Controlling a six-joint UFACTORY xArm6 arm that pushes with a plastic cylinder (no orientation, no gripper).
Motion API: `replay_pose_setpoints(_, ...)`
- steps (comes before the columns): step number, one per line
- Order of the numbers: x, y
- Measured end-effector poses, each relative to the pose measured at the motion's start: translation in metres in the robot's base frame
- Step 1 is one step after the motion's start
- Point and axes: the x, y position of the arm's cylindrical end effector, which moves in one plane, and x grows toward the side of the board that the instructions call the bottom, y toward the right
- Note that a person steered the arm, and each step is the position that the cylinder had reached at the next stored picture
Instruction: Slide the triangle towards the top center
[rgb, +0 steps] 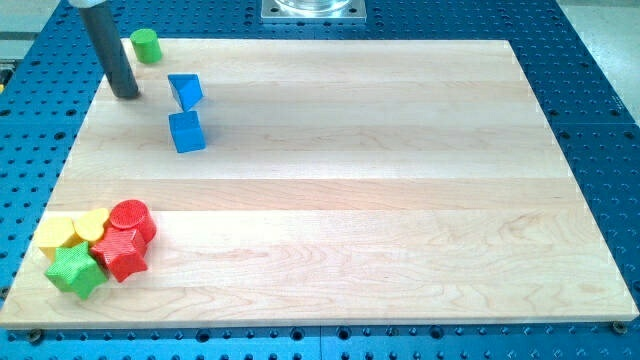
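Observation:
The blue triangle lies on the wooden board near the view's top left. A blue cube sits just below it, almost touching. My tip rests on the board to the left of the triangle, a short gap away, level with it. The rod rises from the tip toward the view's top left corner.
A green cylinder stands at the board's top left edge, above my tip. At the bottom left a tight cluster holds a red cylinder, a red star, a green star, a yellow heart and another yellow block.

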Motion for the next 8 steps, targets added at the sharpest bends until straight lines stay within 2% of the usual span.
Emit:
replay_pose_setpoints(2,-0.003,0.138)
replay_pose_setpoints(3,-0.004,0.178)
replay_pose_setpoints(5,0.033,0.185)
replay_pose_setpoints(6,0.018,0.219)
replay_pose_setpoints(8,-0.04,0.229)
